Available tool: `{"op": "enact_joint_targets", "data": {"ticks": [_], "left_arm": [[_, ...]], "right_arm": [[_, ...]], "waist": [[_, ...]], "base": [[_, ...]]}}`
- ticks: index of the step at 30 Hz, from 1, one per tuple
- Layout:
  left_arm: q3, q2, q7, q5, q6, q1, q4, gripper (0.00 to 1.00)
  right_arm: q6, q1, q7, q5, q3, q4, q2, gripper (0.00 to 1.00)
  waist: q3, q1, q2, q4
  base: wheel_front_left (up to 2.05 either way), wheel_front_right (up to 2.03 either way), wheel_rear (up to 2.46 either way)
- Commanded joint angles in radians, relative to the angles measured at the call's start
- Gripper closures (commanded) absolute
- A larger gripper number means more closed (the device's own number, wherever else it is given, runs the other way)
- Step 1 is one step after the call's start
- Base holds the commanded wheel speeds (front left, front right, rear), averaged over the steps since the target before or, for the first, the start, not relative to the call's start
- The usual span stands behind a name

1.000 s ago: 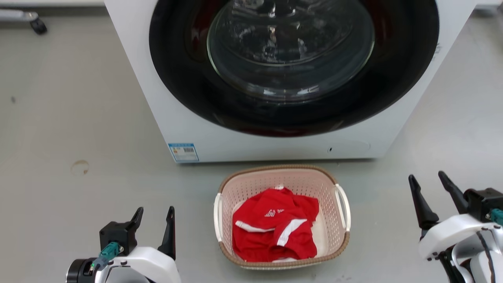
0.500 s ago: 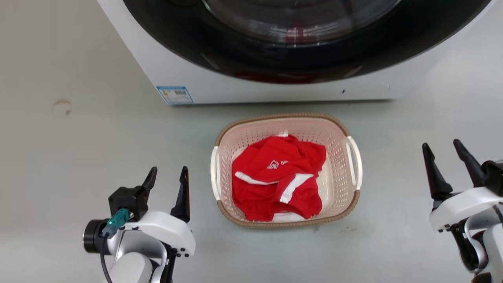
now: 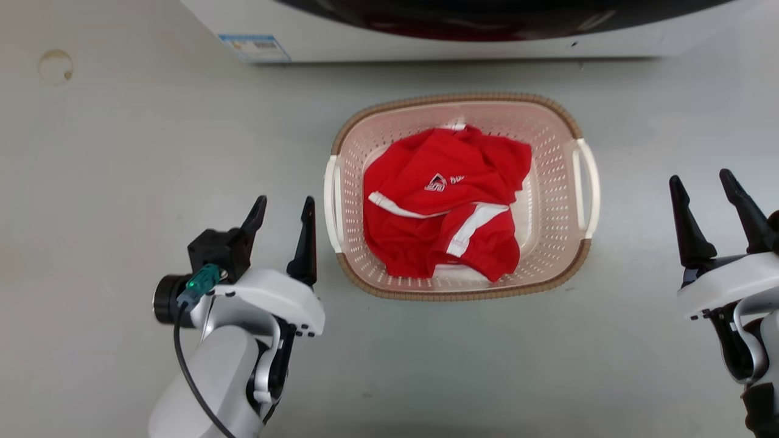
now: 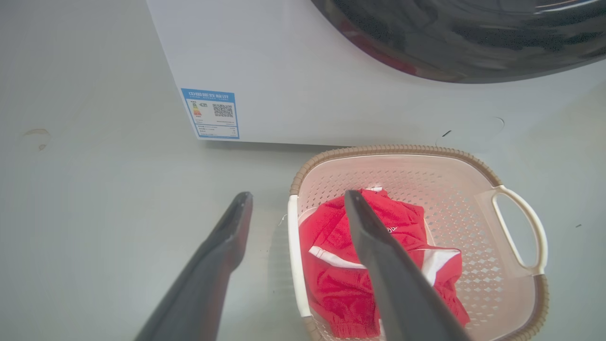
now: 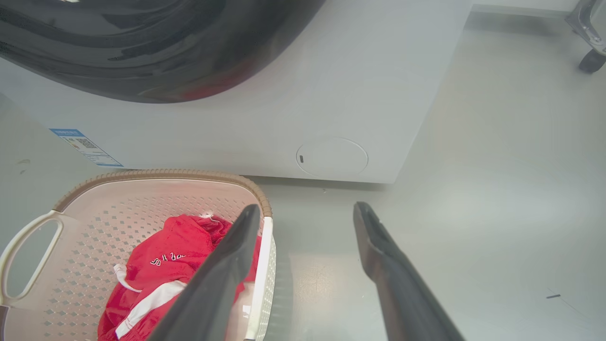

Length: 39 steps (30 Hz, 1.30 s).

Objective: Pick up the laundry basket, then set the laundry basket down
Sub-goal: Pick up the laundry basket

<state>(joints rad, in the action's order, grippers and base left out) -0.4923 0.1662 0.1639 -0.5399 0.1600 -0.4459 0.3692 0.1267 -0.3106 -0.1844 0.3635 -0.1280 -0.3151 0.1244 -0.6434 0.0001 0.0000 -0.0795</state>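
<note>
- Energy label (image 4: 210, 113): blue-bordered sticker at the lower left corner of the washing machine (image 4: 331, 71). It has a blue heading strip of Chinese characters, a small coloured rating scale and a QR code. The fine print is too small to read.
- Red garment (image 3: 444, 207): crumpled, with white stripes, lying inside the basket. It carries a white emblem (image 3: 436, 182) followed by white letters that run into a fold and cannot be read.
- Laundry basket (image 3: 456, 97): centre of the head view, standing on the grey floor (image 3: 122, 152) just below the machine's front. The brown rim faces up and there is a white handle (image 3: 330, 204) on each side.
- Left gripper (image 3: 285, 201): lower left of the head view, with its jaws spread wide and empty. It is just beside the basket's left handle and not touching it. In the left wrist view one dark finger crosses in front of the garment and hides part of it.
- Right gripper (image 3: 700, 176): right edge of the head view, jaws likewise wide and empty, well apart from the basket's right handle.
- Round service flap (image 5: 331, 157): low on the machine's white front, centre of the right wrist view.
- Dark door (image 5: 142, 47): glossy, along the top of both wrist views.
- Ring-shaped stain (image 3: 55, 66): upper left of the head view, on the floor.
- Caster wheel (image 5: 592, 59): upper right corner of the right wrist view.
</note>
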Motion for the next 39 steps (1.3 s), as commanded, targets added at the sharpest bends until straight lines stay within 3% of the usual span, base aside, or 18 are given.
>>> {"op": "enact_joint_targets", "data": {"ticks": [1, 9, 16, 31, 39], "left_arm": [[0.02, 0.01, 0.012, -0.003, -0.01, -0.03, -0.006, 0.0], [-0.004, -0.039, 0.039, 0.001, -0.045, -0.128, 0.067, 0.0], [-0.017, -0.072, 0.068, -0.009, -0.095, -0.2, 0.178, 0.0], [0.003, -0.103, 0.097, -0.027, -0.231, -0.352, 0.512, 0.0], [0.026, -0.107, 0.098, 0.0, -0.269, -0.406, 0.603, 0.0]], "right_arm": [[0.004, -0.006, -0.016, 0.012, -0.024, 0.012, 0.023, 0.0], [0.004, -0.054, -0.04, 0.032, -0.046, 0.009, 0.035, 0.0], [0.004, -0.106, -0.056, 0.073, -0.087, -0.034, 0.024, 0.0], [0.004, -0.262, -0.075, 0.183, -0.274, -0.284, -0.004, 0.0], [0.004, -0.353, -0.077, 0.261, -0.363, -0.379, -0.009, 0.0]], "waist": [[-0.062, 0.0, 0.0, -0.016], [-0.189, 0.0, 0.0, -0.034], [-0.234, 0.0, 0.0, -0.04], [-0.246, 0.0, 0.0, -0.025], [-0.279, 0.0, 0.0, -0.018]], "base": [[0.0, 0.0, 0.0], [0.0, 0.0, 0.0], [0.0, 0.0, 0.0], [0.0, 0.0, 0.0], [0.0, 0.0, 0.0]]}}
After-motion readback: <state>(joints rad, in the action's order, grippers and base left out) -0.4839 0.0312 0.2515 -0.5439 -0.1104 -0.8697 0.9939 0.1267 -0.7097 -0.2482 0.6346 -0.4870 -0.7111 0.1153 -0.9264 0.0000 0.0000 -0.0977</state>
